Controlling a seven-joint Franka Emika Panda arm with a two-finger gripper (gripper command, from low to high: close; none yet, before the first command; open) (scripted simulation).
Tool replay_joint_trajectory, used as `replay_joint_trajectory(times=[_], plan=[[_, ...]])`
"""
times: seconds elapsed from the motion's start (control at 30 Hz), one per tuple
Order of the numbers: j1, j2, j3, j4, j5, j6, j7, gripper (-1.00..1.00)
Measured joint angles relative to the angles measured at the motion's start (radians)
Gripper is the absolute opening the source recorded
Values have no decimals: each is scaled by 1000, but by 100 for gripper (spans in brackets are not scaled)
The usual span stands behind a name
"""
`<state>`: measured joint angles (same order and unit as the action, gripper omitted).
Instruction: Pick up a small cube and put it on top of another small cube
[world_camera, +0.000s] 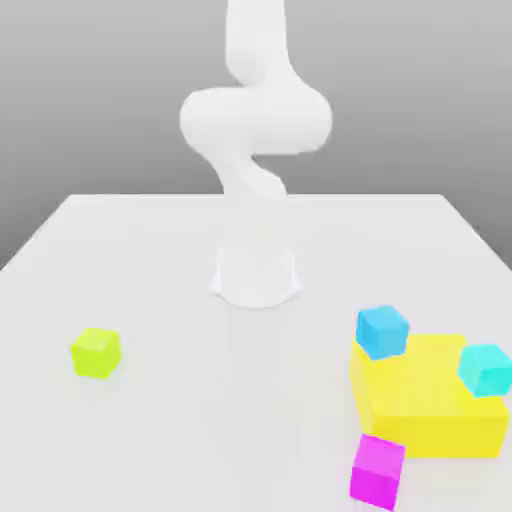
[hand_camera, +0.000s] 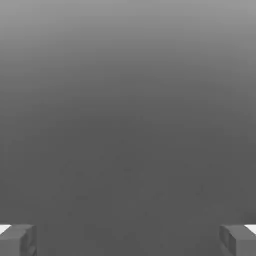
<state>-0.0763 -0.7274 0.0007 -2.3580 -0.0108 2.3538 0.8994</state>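
Two small cubes lie on the white table (world_camera: 160, 430). A lime-green cube (world_camera: 96, 352) sits alone toward the exterior view's left. A blue cube (world_camera: 382, 331) is at the far left corner of a large yellow block (world_camera: 425, 400), and a cyan cube (world_camera: 487, 369) is at that block's right edge. These two rest on the block. A magenta cube (world_camera: 378, 470) stands in front of the block. In the hand view my gripper (hand_camera: 128, 241) is open, its fingertips (hand_camera: 17, 240) far apart with nothing between them and only plain grey beyond.
The arm's white base (world_camera: 257, 275) stands at the table's middle back, and the arm (world_camera: 255, 120) rises from it and leaves the picture's top. The yellow block is much bigger than the cubes and takes up the near right of the table.
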Motion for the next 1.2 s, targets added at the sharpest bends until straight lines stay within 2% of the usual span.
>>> replay_joint_trajectory(times=[0.4,0.63,0.73,0.83,1.0,1.03,1.2], plan=[[-363,360,-34,-285,-47,265,486,0],[-529,566,-102,-448,-55,417,749,0],[-581,654,-144,-518,-28,484,841,0],[-606,756,-140,-528,33,566,835,0],[-679,937,-43,-501,113,714,782,0],[-693,962,-28,-497,116,736,779,-100],[-694,962,-28,-497,114,738,780,-100]])
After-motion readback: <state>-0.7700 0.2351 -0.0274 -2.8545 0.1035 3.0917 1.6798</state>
